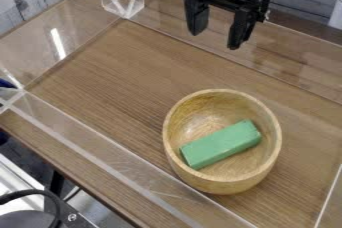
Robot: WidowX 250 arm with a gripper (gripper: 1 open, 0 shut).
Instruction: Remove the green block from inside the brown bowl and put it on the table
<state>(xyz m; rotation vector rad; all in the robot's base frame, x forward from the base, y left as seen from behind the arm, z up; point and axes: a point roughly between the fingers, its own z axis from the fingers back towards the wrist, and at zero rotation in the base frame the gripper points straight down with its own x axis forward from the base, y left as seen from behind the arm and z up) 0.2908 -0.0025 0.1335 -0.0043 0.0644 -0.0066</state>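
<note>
The green block (221, 145) lies flat inside the brown bowl (222, 176), tilted diagonally across its bottom. The bowl stands on the table (107, 82) toward the near right. My gripper (218, 28) hangs at the top of the view, above and behind the bowl, pointing down. Its two dark fingers stand apart with nothing between them. It is well clear of the bowl and the block.
Clear acrylic walls (80, 137) edge the tabletop on the left, the near side and the right. A clear bracket (123, 2) stands at the far left corner. Bare wood lies left of the bowl and behind it.
</note>
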